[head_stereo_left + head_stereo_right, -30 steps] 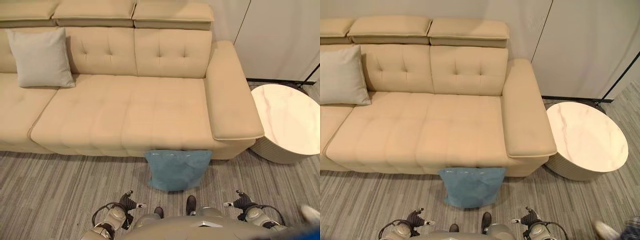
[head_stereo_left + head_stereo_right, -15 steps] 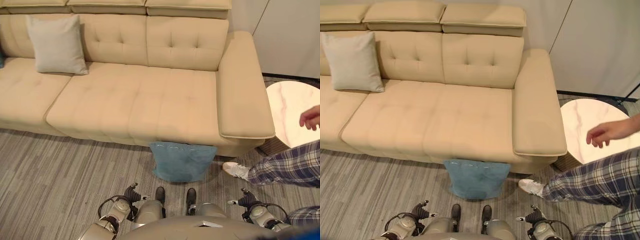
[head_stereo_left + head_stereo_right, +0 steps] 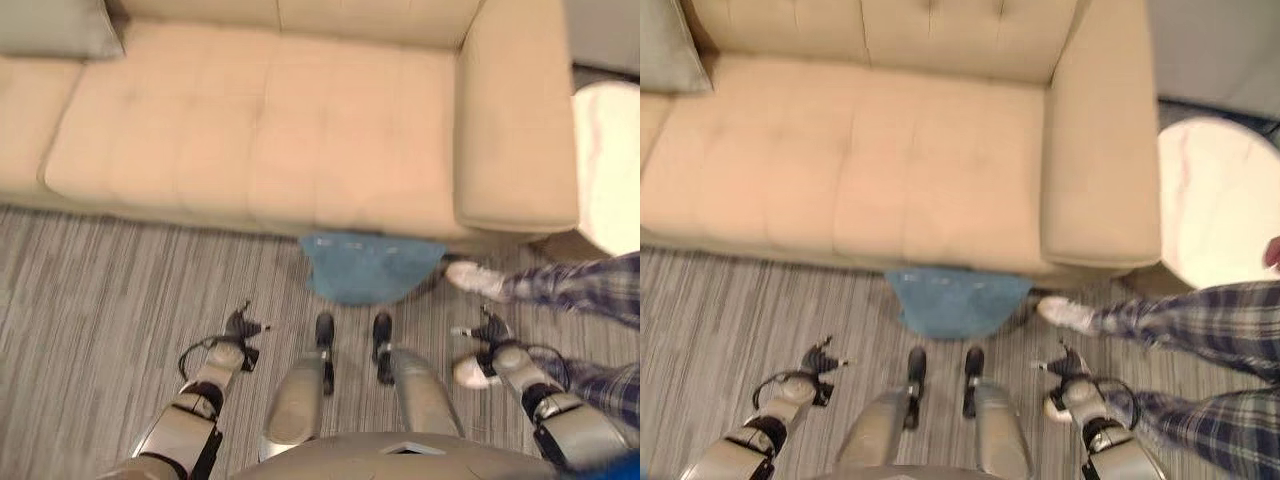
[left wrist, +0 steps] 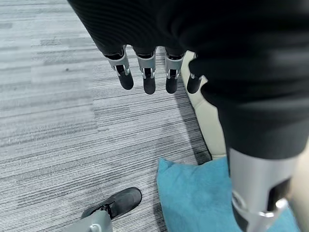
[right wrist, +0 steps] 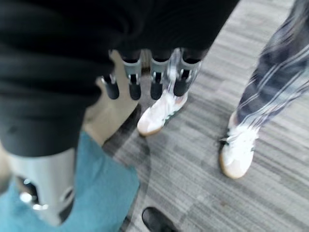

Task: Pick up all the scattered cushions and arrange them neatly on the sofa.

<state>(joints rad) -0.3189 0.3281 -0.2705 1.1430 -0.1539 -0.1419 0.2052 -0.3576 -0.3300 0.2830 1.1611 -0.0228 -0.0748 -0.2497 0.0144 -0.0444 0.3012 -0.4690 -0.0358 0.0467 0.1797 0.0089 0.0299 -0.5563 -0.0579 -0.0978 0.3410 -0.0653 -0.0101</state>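
Note:
A blue cushion [image 3: 368,266] lies on the striped carpet, leaning against the front of the beige sofa [image 3: 270,110] below its right seat. It also appears in the left wrist view as a blue cushion [image 4: 203,203] and in the right wrist view as a blue cushion [image 5: 101,193]. A grey cushion [image 3: 55,25] stands at the sofa's back on the left. My left hand [image 3: 240,328] hangs open above the carpet, left of the blue cushion, its fingers [image 4: 147,77] straight and holding nothing. My right hand [image 3: 487,335] hangs open to the cushion's right, fingers [image 5: 155,79] straight.
A person in plaid trousers [image 3: 1200,330] and white shoes [image 5: 161,113] stands close by my right hand, beside the sofa's right armrest [image 3: 515,120]. A round white side table [image 3: 1215,205] stands right of the armrest. Open carpet lies to the left.
The camera has tilted down and closer, so the sofa's headrests have left the views. The person has stepped nearer to my right hand. Both hands hang higher in view, still open.

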